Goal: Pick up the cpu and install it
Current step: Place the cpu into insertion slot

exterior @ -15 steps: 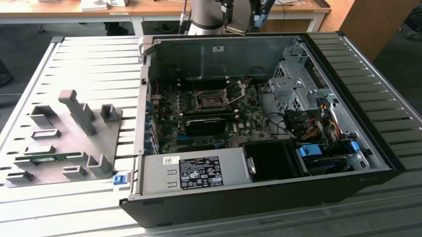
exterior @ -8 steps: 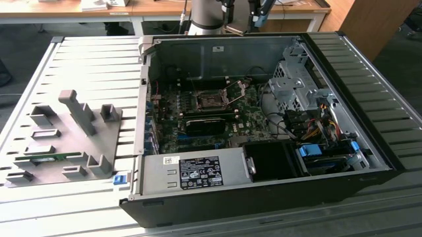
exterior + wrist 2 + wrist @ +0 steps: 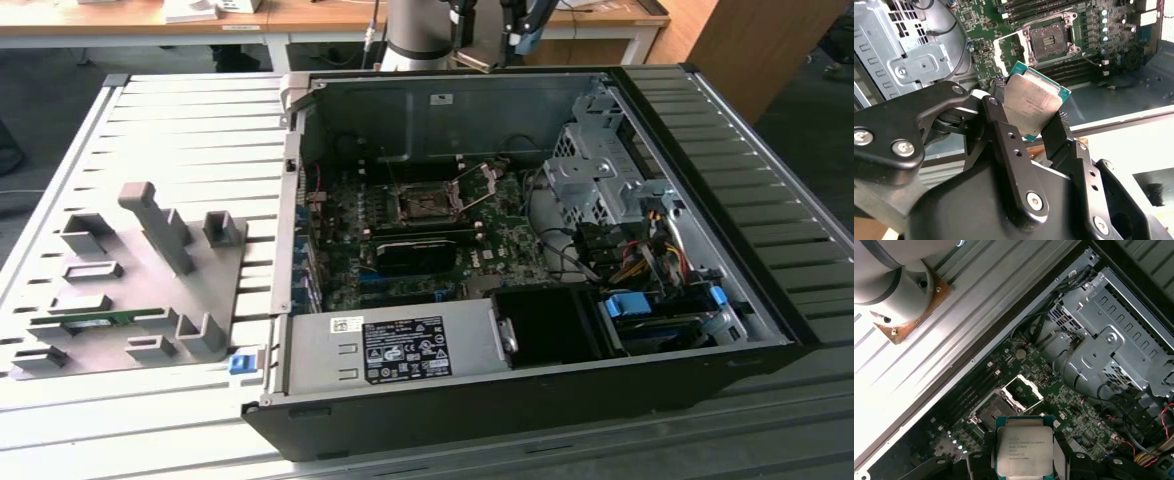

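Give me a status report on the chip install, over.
Hand shut on the chip, held over the open computer case. Socket empty, its frame flipped open. Nothing seen between chip and socket.

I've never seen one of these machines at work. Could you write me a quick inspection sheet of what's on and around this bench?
Surface: slatted metal table carrying an open computer case.
Job's things: cpu held above the board; socket empty, its frame lifted open.
Clutter: grey fixture plate with blocks and a green strip, at the exterior view's left.
Grippers: pincer shut on the cpu's edges.
Cables: coloured wires inside the case, apart from the socket.
Surroundings: wooden desks behind the table.
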